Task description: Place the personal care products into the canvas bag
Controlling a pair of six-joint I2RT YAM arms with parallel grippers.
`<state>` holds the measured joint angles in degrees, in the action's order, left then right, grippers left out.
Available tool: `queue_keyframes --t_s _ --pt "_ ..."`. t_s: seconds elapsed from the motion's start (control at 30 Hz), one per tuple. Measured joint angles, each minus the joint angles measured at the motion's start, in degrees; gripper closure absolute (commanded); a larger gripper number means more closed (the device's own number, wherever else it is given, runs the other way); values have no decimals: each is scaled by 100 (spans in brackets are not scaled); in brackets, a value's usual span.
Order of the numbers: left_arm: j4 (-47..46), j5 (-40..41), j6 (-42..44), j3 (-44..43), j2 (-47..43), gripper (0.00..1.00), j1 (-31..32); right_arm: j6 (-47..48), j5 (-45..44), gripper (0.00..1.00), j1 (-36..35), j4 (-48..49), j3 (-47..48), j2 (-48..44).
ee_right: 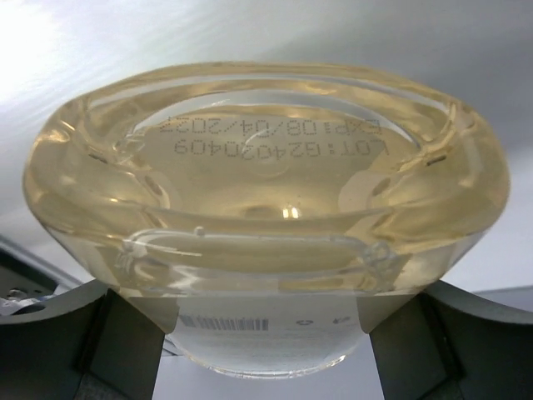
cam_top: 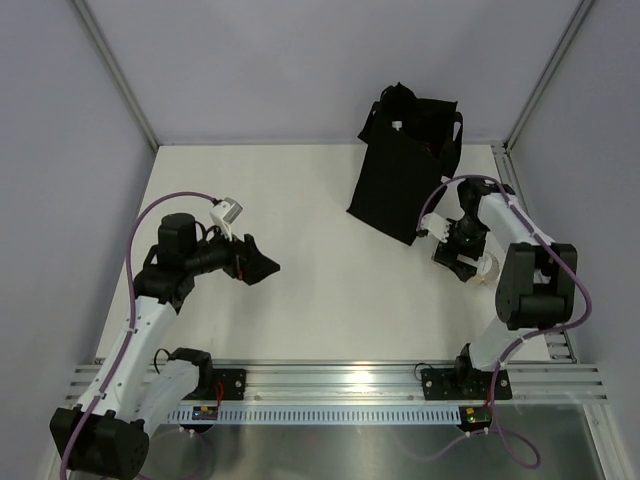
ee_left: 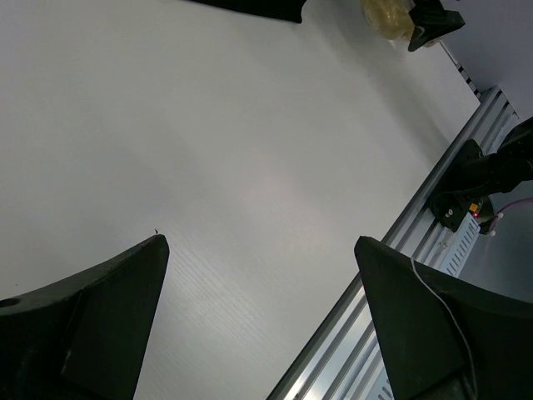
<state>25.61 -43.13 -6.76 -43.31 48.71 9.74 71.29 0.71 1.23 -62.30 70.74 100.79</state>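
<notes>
Clear bottle (ee_right: 266,217), base print wrist-only, bag (cam_top: 405,170) overhead and left wrist

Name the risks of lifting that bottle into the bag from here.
1. The right gripper flanks only the narrow end of the clear bottle, and its wide base sticks out. The bottle is smooth and rounded, so it may slip or swivel when lifted.
2. The canvas bag looks soft and slumped, so the bottle could catch on its rim or handles.
3. The left gripper is open and far away, so it cannot steady the bag.
</notes>
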Motion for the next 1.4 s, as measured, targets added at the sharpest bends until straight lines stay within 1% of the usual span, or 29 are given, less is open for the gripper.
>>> queue_keyframes --t_s 0.1,0.2,0.37,0.43,0.5,0.6,0.67,0.7,0.73,0.87,0.93,0.97,1.03,1.1,1.17,1.23,1.27,1.3,1.37,1.4 --pt "0 0 -39 0 0 1 0 116 474 100 -33 -256 24 -778" --pt "0 0 -66 0 0 1 0 114 1086 100 -44 -638 326 -1237" --pt "0 -2 -85 0 2 1 0 -98 2509 100 -127 -1338 1587 -1355" --pt "0 -4 -90 0 4 1 0 -374 3051 100 -188 -1478 2291 -1320" --pt "0 -11 -109 0 17 1 0 -944 3504 100 -229 -1615 3257 -1174" --pt "-4 -15 -138 0 79 1 0 -2214 4081 100 -245 -1434 5040 -704" --pt "-2 -13 -166 -4 133 1 0 -3104 4308 100 -243 -944 6033 -326" --pt "0 -11 -175 -4 160 1 0 -3705 4339 100 -251 -518 6492 -98" --pt "0 -7 -181 -4 173 1 0 -4157 4269 100 -297 -107 6749 66" --pt "48 24 -179 -46 216 1 0 -5595 3510 100 -404 1217 6955 553" --pt "74 55 -168 -96 240 1 0 -6083 3073 100 -446 1799 6955 876" --pt "85 70 -166 -118 251 1 0 -6323 2710 100 -463 2194 6955 1143" --pt "90 111 -162 -155 293 1 0 -6520 2402 100 -474 2535 6948 1447" --pt "87 142 -160 -166 334 1 0 -6664 2149 100 -472 2852 6712 1709" --pt "90 160 -160 -166 363 1 0 -6684 2052 90 -448 2946 6190 1757" --pt "90 164 -160 -166 380 1 0 -6620 2059 75 -439 2949 5668 1729" --pt "90 164 -155 -166 391 1 0 -6513 2096 55 -439 2959 5348 1698" --pt "94 164 -144 -166 391 1 0 -6363 2144 45 -442 2966 5007 1628" --pt "107 164 -107 -166 391 1 0 -6008 2319 21 -444 2881 4478 1482" --pt "120 166 -87 -166 391 1 0 -5829 2404 1 -444 2791 4308 1401"
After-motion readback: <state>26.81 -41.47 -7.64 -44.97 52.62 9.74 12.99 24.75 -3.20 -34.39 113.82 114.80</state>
